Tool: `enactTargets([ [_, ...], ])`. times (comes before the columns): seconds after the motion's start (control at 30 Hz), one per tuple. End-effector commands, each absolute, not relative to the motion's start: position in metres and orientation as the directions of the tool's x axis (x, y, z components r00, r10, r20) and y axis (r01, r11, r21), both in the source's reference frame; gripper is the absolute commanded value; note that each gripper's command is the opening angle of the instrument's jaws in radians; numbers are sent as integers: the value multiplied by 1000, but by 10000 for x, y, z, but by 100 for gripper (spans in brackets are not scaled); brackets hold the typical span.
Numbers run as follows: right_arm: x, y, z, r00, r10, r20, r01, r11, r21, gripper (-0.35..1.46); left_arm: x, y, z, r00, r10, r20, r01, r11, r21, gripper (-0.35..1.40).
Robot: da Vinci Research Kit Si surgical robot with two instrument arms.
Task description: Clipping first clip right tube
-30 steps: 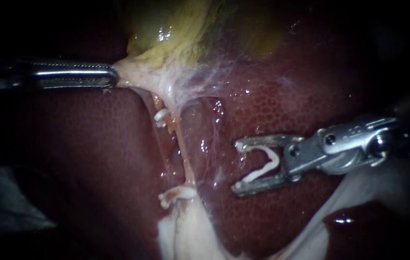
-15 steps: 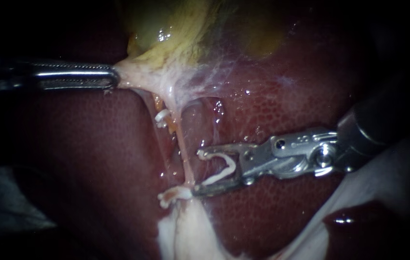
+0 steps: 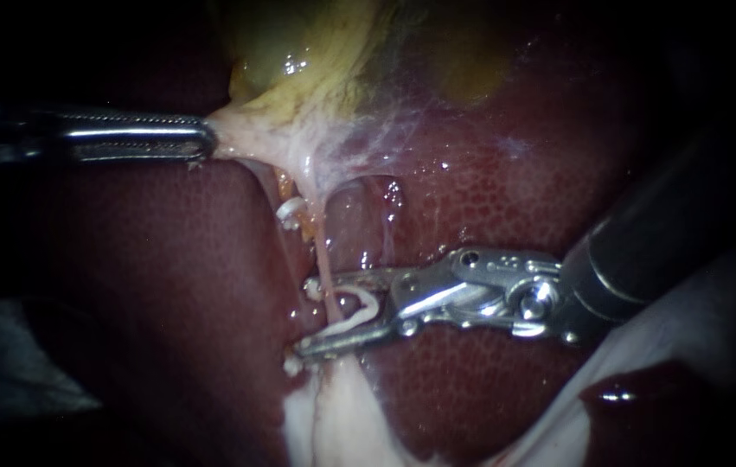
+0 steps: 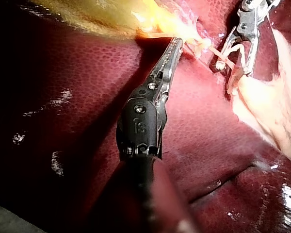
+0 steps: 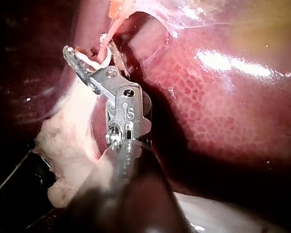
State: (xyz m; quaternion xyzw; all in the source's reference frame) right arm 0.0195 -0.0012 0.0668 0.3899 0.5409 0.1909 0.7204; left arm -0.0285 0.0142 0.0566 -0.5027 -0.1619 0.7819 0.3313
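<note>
Dark, unlit surroundings frame a wet, deep-red liver (image 3: 125, 285) whose finely mottled surface catches small glints of light. From the left, the left instrument (image 3: 203, 140) reaches in level, its jaws pressed together on pale tissue (image 3: 246, 134) at the base of the yellow-green gallbladder (image 3: 298, 52), which lies at the top. Just right of that and lower, a small white clip (image 3: 290, 210) sits on a thin strand. Beside it, the pink right tube (image 3: 323, 251) runs down towards a pale fatty mass (image 3: 333, 415). From the right, the right instrument (image 3: 307, 318) has its jaws part-way apart, straddling the right tube. They carry an open clip (image 3: 359, 304), one leg against each jaw, and the tube lies between them.
</note>
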Motion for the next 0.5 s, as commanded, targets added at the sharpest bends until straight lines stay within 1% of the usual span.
enactTargets([
  [0.03, 195, -12, 665, 339, 702, -626, 157, 614, 774, 50, -284, 142, 567, -275, 681, -679, -355, -728, -586, -35],
  [0.13, 195, -14, 656, 327, 712, -621, 193, 593, 782, 48, -284, 142, 567, -275, 681, -679, -355, -728, -586, -35],
  [0.27, 194, -13, 642, 331, 711, -620, 232, 576, 784, 45, -284, 142, 567, -275, 681, -679, -355, -728, -586, -35],
  [0.4, 192, -10, 634, 332, 715, -615, 232, 570, 788, 40, -284, 142, 568, -275, 681, -679, -355, -728, -586, -35],
  [0.5, 188, -10, 634, 335, 722, -606, 231, 561, 795, 32, -284, 142, 568, -275, 681, -679, -355, -728, -586, -35],
])
